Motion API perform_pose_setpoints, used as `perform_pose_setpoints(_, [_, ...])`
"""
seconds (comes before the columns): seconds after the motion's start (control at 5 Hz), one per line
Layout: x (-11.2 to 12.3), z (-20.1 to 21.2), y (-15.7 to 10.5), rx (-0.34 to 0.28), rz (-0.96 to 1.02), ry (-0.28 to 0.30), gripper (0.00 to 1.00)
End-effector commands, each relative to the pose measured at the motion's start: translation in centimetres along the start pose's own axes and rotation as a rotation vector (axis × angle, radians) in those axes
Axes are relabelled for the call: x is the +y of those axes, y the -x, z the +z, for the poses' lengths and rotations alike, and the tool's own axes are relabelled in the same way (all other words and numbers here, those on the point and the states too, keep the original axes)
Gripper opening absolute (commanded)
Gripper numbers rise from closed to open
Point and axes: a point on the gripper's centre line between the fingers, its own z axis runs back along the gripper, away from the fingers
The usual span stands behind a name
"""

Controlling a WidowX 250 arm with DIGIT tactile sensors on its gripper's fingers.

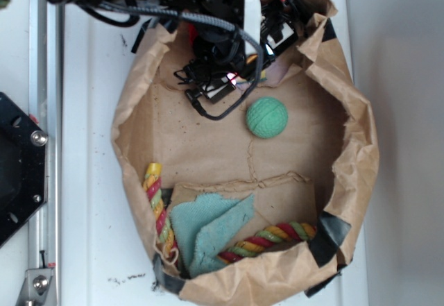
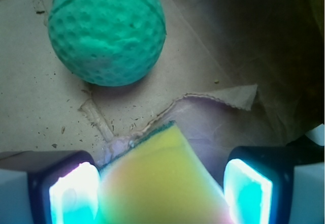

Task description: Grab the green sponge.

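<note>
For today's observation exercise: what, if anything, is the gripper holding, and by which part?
Not the green ball, which lies free ahead. The green sponge sits between the fingers; whether they clamp it cannot be told.

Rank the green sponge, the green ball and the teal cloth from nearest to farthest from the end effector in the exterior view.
1. Green sponge: between the end effector's fingers at the bag's top.
2. Green ball: just below and right.
3. Teal cloth: far end of the bag, bottom of view.
</note>
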Motion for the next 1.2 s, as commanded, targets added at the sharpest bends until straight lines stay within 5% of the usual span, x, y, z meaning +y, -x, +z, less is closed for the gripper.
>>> perform_pose_setpoints(0.0, [0.4,-0.6,0.3,0.0,-0.005,-0.014,0.22])
perform_pose_setpoints(0.2, [0.6,-0.1,0.4,-0.006,0.002,-0.032,0.0])
perform_pose_setpoints(1.0, [1.7,2.9,0.2,-0.02,0.156,-0.035,0.0])
